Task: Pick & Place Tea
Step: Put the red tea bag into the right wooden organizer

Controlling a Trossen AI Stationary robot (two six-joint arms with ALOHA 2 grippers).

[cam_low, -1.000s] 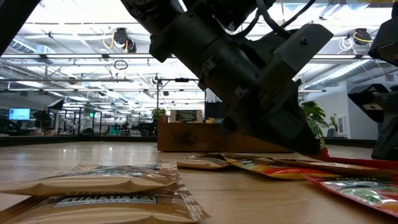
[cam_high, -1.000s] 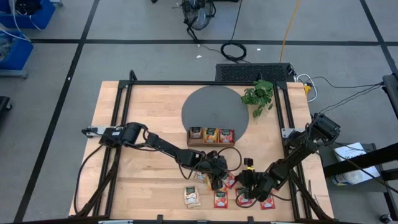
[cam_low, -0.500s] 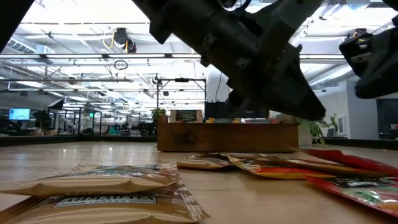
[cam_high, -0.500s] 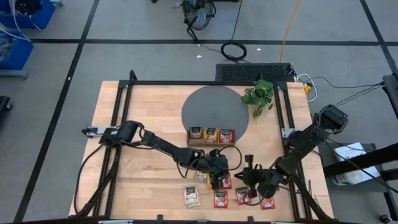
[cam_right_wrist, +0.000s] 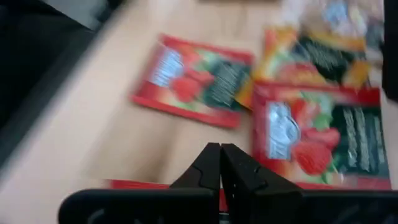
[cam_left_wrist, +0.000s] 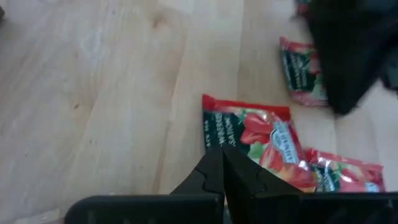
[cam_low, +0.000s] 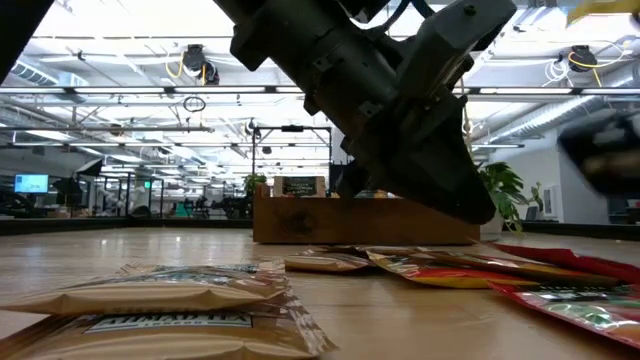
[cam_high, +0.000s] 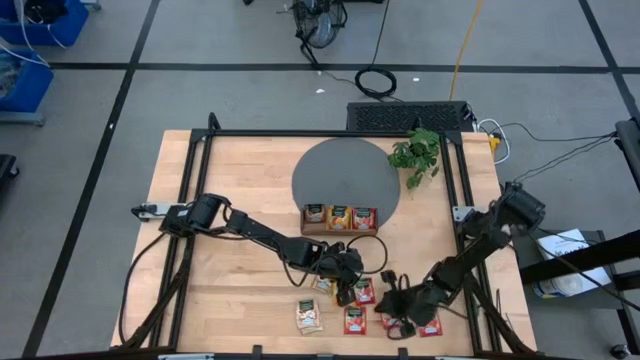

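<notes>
Both hands hover with fingers together, empty, over the tea sachets (cam_high: 355,318) at the surface's (cam_high: 240,180) near edge: left hand (cam_high: 347,295), right hand (cam_high: 400,325). Better open wide, then descend on one sachet's edge.

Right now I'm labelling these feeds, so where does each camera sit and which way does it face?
High: overhead, facing down; both arms, wooden tray.
Low: table height, facing across; an arm overhead, the tray.
Left wrist: facing down past the shut left gripper at a red sachet.
Right wrist: same, right gripper.
Shared: tray in high and low.
</notes>
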